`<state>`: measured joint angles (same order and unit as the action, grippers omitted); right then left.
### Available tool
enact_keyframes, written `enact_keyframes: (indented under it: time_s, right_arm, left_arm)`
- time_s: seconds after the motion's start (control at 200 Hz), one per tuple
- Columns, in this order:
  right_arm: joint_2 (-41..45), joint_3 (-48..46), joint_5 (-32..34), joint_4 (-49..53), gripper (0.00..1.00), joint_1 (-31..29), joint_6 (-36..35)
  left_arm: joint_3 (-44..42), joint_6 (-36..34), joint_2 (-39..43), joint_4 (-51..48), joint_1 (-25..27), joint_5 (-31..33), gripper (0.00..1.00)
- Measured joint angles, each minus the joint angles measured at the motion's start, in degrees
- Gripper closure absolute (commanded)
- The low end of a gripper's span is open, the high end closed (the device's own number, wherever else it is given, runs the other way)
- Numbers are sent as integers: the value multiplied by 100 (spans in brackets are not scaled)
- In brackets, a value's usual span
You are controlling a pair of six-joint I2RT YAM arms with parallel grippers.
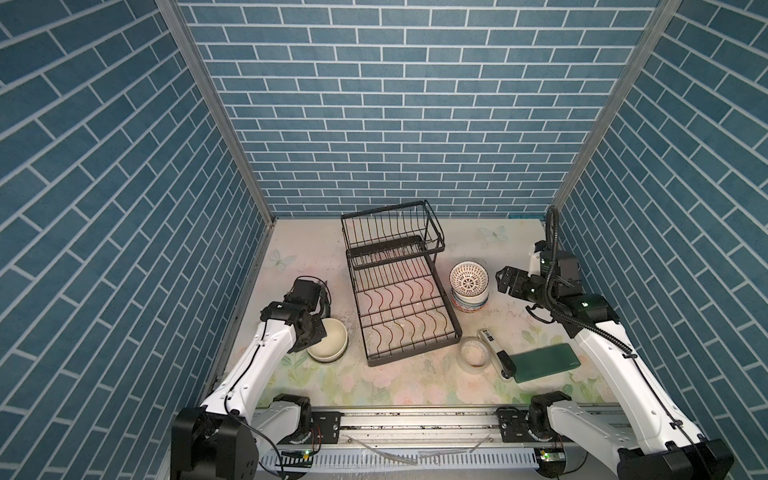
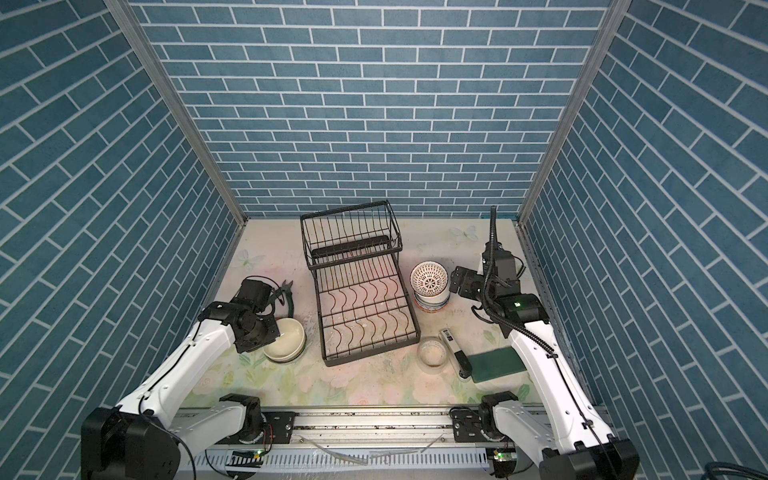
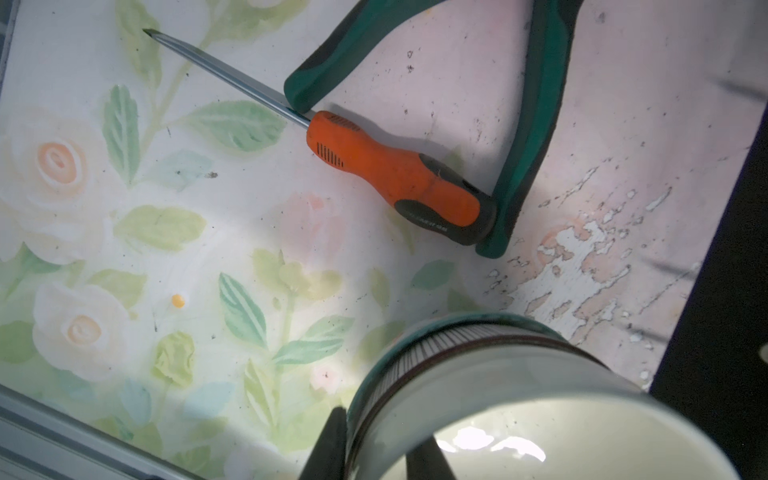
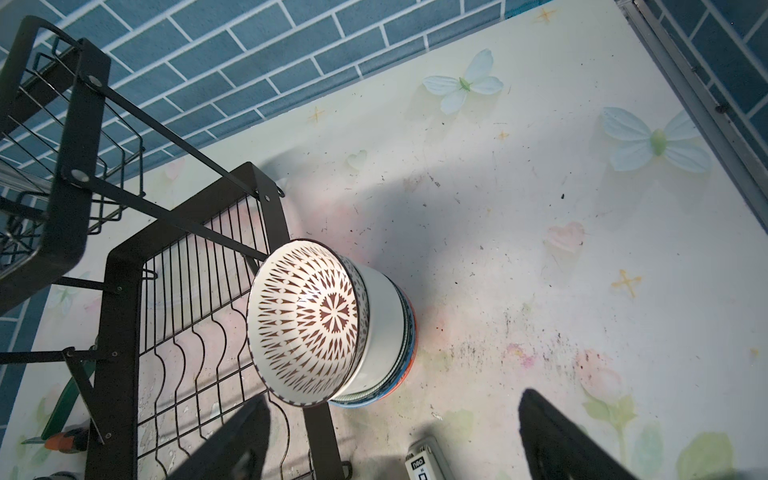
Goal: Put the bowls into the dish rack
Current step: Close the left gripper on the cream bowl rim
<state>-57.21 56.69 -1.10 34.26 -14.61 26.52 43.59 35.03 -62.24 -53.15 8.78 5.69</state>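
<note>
Rack: black wire two-tier dish rack (image 1: 409,307), nothing loaded yet.
Left gripper (image 3: 378,434): grasping rim of plain cream ceramic bowl (image 1: 329,344).
Right gripper (image 4: 395,415): released, near patterned bowl stack (image 1: 468,283).

Stapler (image 4: 424,463), on the counter: black label with white brand lettering, seen upside down, apparently "deli"; small boxed mark beside it, unreadable.
Screwdriver (image 3: 399,178): raised lettering on the black end band of the orange handle, too blurred to read.
Green slab (image 1: 544,361): tiny pale wording near one short edge, illegible.
</note>
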Motion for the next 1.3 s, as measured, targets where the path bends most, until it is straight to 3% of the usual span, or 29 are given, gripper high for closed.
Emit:
enact_keyframes:
  time_s: [0.385,0.535,1.3]
  right_arm:
    - [22,-35,20,4,7,0,-48]
    - [61,-94,39,7,7,0,-107]
    - [297,-162,48,55,7,-2,-144]
  left_arm:
    - [-4,-7,66,46,4,-59,91]
    - [-50,-17,271,127,4,-168,100]
    - [-140,-186,946,28,26,-651,100]
